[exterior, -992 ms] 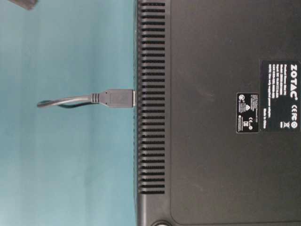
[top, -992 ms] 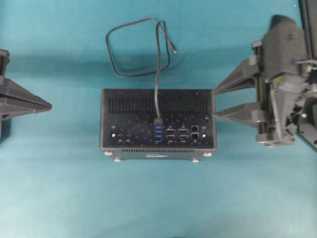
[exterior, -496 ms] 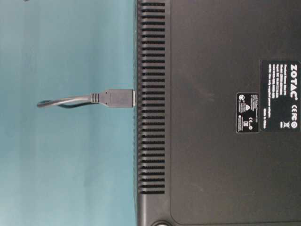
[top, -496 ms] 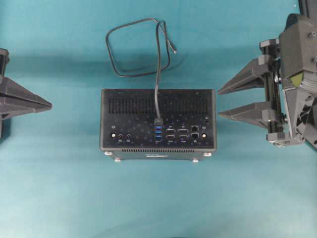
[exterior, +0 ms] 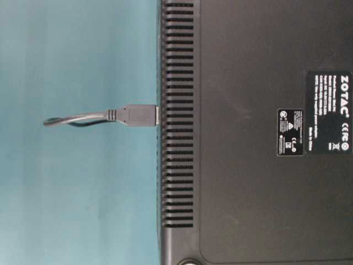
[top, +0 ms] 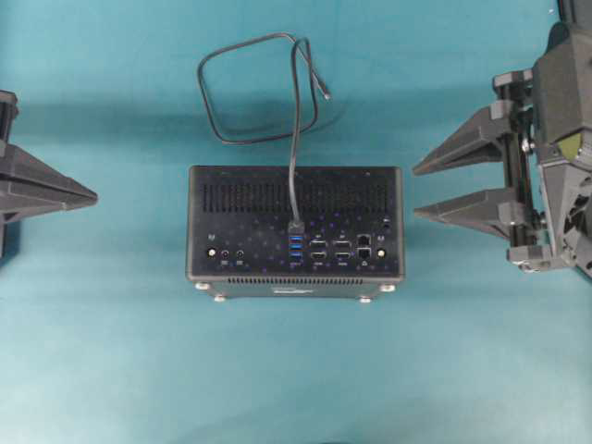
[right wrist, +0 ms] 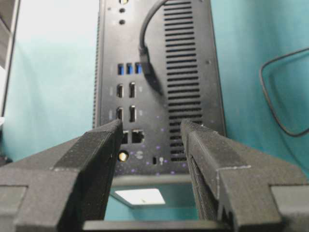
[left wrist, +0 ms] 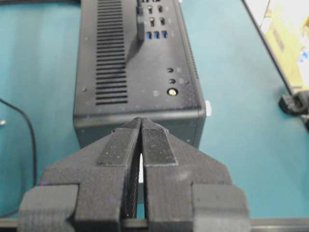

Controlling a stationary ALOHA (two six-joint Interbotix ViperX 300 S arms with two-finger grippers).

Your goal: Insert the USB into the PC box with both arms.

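Note:
The PC box [top: 240, 231] lies mid-table with its port face turned up. The USB cable loops behind it [top: 231, 83] and runs over the box to its plug [top: 296, 227], which stands at the top of the blue sockets. From table level the plug [exterior: 138, 115] meets the vented face of the box [exterior: 248, 193]. My left gripper [top: 92, 196] is shut and empty, left of the box and apart from it; its wrist view has the tips [left wrist: 141, 121] before the box end [left wrist: 140, 63]. My right gripper [top: 416, 192] hangs open just right of the box, its jaws [right wrist: 150, 126] framing that end [right wrist: 193, 58].
Teal cloth covers the table [top: 296, 370]. The table's edge and a yellow object [left wrist: 285, 34] show at the right of the left wrist view, with a small black fixture [left wrist: 294, 101] beside the edge.
My right gripper has drawn back to the right, away from the box's right side, still open. The left gripper, box and cable have not moved.

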